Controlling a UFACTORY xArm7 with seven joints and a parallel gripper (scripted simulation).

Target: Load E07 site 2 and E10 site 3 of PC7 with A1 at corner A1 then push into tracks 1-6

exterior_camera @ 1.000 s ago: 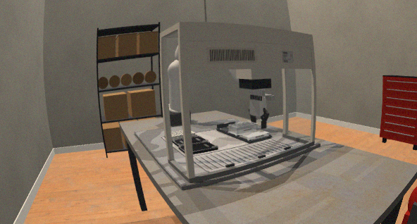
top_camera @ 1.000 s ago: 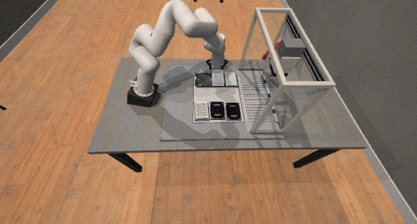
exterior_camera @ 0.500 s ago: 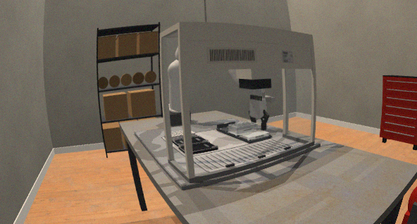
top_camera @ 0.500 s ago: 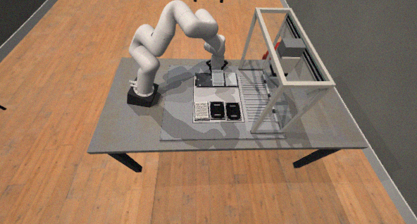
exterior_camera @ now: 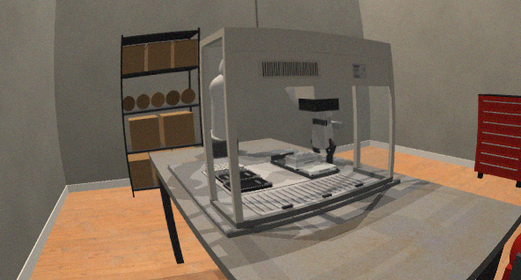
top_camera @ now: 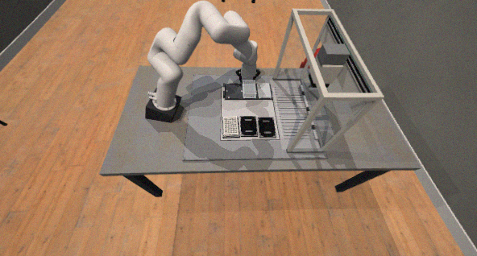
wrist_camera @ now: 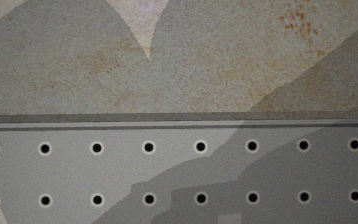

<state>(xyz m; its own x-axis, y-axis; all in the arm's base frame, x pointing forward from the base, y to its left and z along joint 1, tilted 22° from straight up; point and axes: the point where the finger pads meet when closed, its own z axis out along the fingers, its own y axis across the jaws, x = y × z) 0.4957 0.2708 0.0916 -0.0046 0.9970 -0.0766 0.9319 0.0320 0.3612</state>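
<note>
Jaws fully open, holding nothing, hanging low at the far edge of carrier PC7, which lies on the apron at 12 o'clock from the nest row. A block, prob. E07, sits on the middle site w/ a pale plate, prob. E10, beside it. E01 is in its nest. Loading looks done; next is likely squaring PC7 and pushing it twd tracks 1-6, needing firm contact at the handle end.

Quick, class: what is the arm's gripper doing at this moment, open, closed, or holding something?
Gripper: open, holding nothing, low beside the far edge of the plate carrier.
</note>
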